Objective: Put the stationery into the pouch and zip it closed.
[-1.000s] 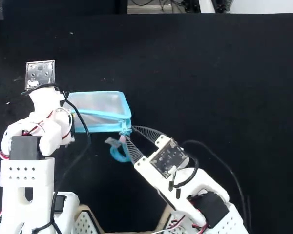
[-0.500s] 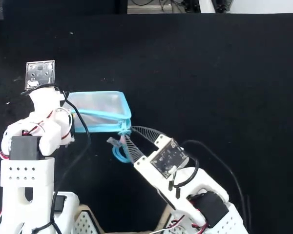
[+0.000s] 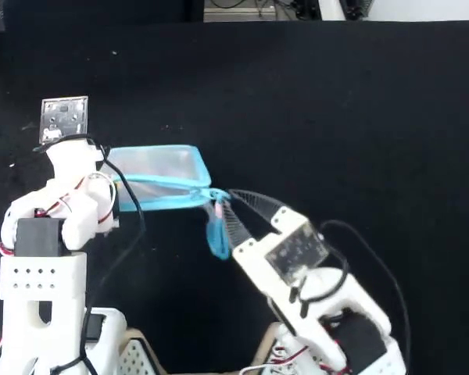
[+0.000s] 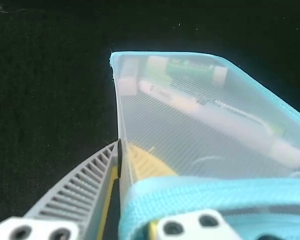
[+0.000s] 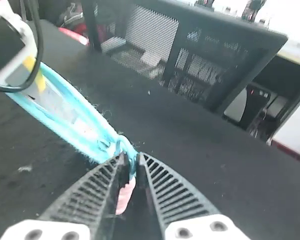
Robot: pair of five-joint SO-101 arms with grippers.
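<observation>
Overhead, the pouch (image 3: 160,178) is held above the black table (image 3: 336,117) between the arms. Left wrist: the left gripper (image 4: 121,167) pinches its edge, pens (image 4: 220,120) inside. Right wrist: the right gripper (image 5: 130,167) clamps the blue strap tightly.

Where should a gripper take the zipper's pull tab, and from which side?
Pinch the flat pink pull tab across its faces, coming in from the unheld end of the pouch, in line with the zipper. The tab sticks out past that corner, clear of the mesh, and the right gripper is shut on the blue strap instead.
</observation>
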